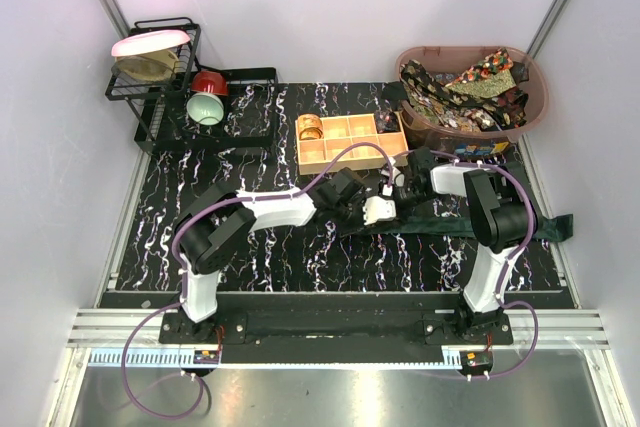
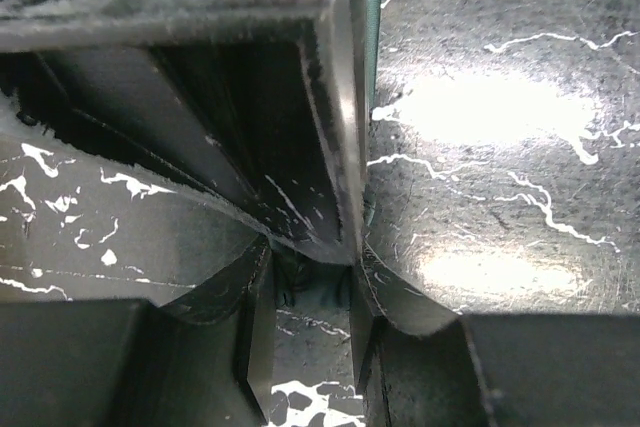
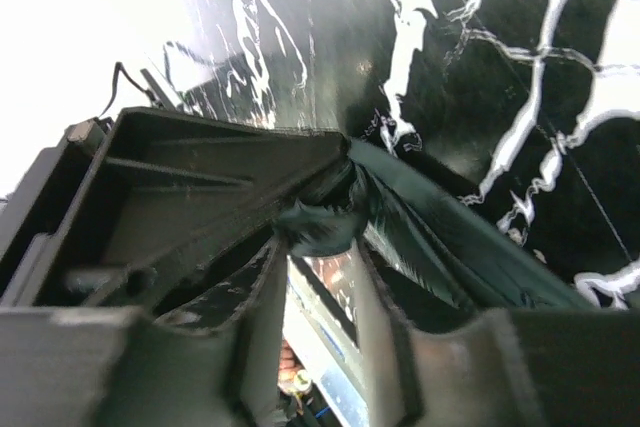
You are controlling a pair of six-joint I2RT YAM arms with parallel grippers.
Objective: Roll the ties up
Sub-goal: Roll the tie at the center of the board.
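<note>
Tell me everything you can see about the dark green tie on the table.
The dark green tie is plain, smooth-looking fabric, lying stretched sideways across the black marbled mat, its right end past the mat's edge. Its left end is bunched between the fingers of the left tool and right tool, which meet there.

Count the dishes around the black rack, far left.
4: a pink dish on top of the rack, a tan one under it, a red bowl and a pale green bowl beside it. More may be hidden underneath.
</note>
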